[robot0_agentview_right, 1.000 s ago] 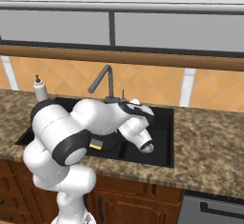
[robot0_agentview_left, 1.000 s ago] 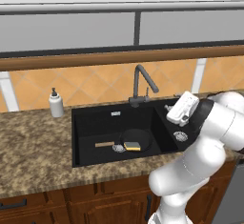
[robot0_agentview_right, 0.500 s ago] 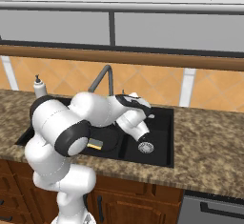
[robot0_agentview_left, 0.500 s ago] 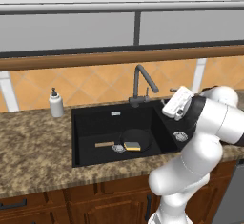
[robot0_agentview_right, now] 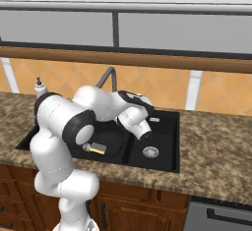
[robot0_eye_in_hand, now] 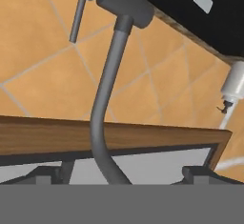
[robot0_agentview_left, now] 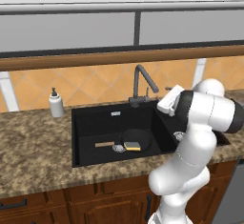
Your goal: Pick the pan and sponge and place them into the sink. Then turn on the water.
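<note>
Granite counter [robot0_agentview_left: 33, 156] runs under an orange tiled wall, with the black sink [robot0_agentview_left: 95, 123] set into it; the pan [robot0_agentview_left: 136, 139] lies in the left basin, its wooden handle [robot0_agentview_left: 104, 144] pointing left, and the sponge [robot0_agentview_left: 132, 146] rests grey side up on the pan's near edge; both look already placed, so my reading is that only the water remains; no stream falls from the faucet [robot0_agentview_left: 142, 82]. White hand sits just right of the faucet base in the left base view; the gripper [robot0_eye_in_hand: 121, 178] stands wide open and holds nothing; the hand view, rolled upside down, looks along the faucet neck [robot0_eye_in_hand: 102, 123] toward its small lever [robot0_eye_in_hand: 77, 20], which is apart from the fingertips.

Risks as I judge them: the lever is thin and close to the neck, so open jaws could catch the neck and push the spout round rather than tip the lever; a glancing push could slide off the lever and leave the water off; the arm's elbow hangs over the right basin, and a wide swing might strike the sink rim or the soap bottle [robot0_eye_in_hand: 234, 87] further along.
</note>
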